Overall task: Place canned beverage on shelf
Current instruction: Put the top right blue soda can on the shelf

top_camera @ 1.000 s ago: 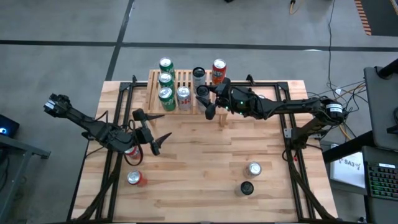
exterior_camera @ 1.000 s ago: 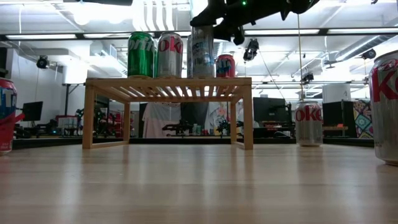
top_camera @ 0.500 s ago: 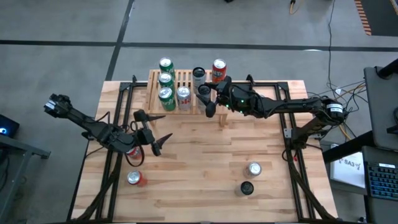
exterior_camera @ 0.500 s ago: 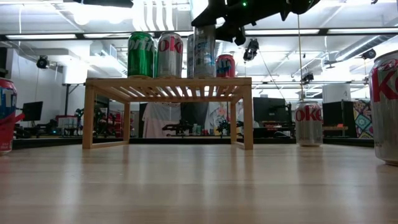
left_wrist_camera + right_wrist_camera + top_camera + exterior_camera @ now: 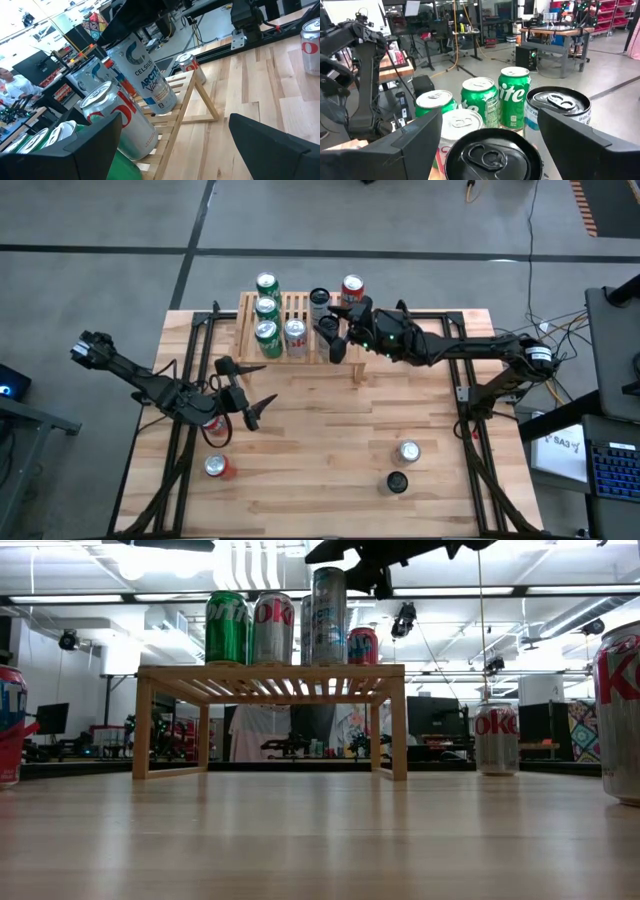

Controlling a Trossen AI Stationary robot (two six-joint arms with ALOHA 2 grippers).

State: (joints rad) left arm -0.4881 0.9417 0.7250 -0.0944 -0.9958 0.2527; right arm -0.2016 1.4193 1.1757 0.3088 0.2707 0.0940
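Your right gripper (image 5: 337,338) hangs above the shelf (image 5: 303,305), jaws spread and clear of any can; in the low view its dark fingers sit above the can tops, touching nothing.

The tall pale Celsius can (image 5: 328,616) stands upright on the slatted top, toward the shelf's right end; the left wrist view shows its label and base resting on the slats (image 5: 149,79); in the right wrist view its black lid (image 5: 492,155) sits directly under the camera, between the two spread fingers.

Beside it on the shelf: a silver Coke can (image 5: 272,629) and a green Sprite can (image 5: 227,628), both upright; a red can (image 5: 363,645) stands farther back, and from above it looks to be at the shelf's rear right corner (image 5: 351,288).

Your left gripper (image 5: 246,388) waits over the tabletop (image 5: 330,440) on the left side, close to the shelf, jaws wide and empty.

Loose on the table: a silver can (image 5: 408,451) and a dark-topped can (image 5: 397,481) near the right front; a red-and-silver can (image 5: 216,467) at left front.
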